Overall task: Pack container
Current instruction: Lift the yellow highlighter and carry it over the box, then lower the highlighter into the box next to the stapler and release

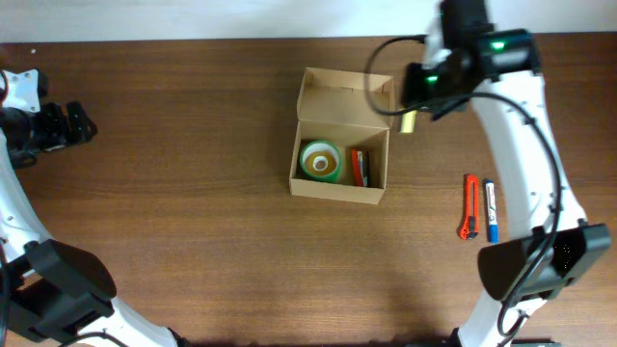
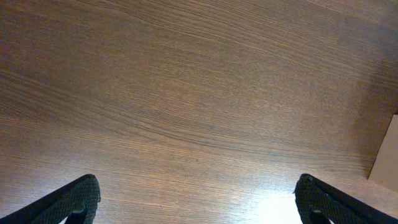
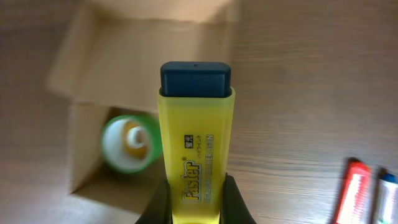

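Holding a yellow highlighter in the closed right gripper, just off the far right corner of the container.
Clamped on the barrel, dark cap forward; below and left of the grip, open box with lid flap back, holding a green tape roll and a red item. Right of the grip, a red box cutter beside a blue marker. Far to its left, left gripper spread wide over bare wood, holding nothing.

Bright even light; glare on table, left wrist view; container blurred behind sharp highlighter.
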Controlling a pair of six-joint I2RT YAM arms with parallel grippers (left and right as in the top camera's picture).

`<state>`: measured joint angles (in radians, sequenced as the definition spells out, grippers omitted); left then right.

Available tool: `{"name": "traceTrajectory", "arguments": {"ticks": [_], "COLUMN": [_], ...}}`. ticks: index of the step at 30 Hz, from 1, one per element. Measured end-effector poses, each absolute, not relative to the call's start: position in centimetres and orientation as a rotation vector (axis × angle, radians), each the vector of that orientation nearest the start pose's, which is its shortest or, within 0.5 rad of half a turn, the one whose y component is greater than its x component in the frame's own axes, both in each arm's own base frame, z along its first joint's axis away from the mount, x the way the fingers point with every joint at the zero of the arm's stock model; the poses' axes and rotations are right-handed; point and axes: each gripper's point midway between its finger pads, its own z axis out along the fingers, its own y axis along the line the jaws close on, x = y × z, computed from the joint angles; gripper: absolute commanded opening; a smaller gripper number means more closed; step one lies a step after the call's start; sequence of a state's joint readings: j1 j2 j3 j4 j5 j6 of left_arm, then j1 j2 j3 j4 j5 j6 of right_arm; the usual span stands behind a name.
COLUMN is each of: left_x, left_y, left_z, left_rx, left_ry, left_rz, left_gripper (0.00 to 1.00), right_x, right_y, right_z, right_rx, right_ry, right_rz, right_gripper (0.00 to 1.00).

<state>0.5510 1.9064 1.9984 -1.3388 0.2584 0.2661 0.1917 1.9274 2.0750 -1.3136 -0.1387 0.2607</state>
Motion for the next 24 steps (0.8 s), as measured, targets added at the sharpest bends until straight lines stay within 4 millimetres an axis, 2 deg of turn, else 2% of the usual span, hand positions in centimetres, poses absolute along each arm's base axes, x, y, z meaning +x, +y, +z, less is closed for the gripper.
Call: {"name": "traceTrajectory", "arguments": {"ticks": [5, 9, 13, 19, 24], "left_x": [38.2, 38.2, 38.2, 38.2, 38.2], "left_y": [18.4, 18.4, 18.4, 18.3, 18.4], "left_z": [21.7, 21.7, 21.7, 21.7, 21.7], "left_rx": [-0.332, -0.332, -0.331, -0.331, -0.332], "left_ry": [2.72, 2.72, 2.72, 2.72, 2.72], "left_rz": [-0.148, -0.148, -0.148, -0.149, -0.148], "left_gripper": [1.0, 1.0, 1.0, 1.0, 1.0], "right_x": [41.3, 40.1, 39.8, 40.1, 40.4], "right_y": [15.2, 16.7, 16.7, 16.2, 15.9], "right_z": [22.9, 21.8, 19.6, 14.9, 12.8], "right_rx": [-0.003, 0.023, 0.095, 0.179, 0.211], "right_ry": [2.789, 2.841, 2.913, 3.026, 3.061], "right_rz": [0.317, 0.274, 0.211, 0.102, 0.034], "right_gripper": [0.04, 0.04, 0.04, 0.04, 0.04]}}
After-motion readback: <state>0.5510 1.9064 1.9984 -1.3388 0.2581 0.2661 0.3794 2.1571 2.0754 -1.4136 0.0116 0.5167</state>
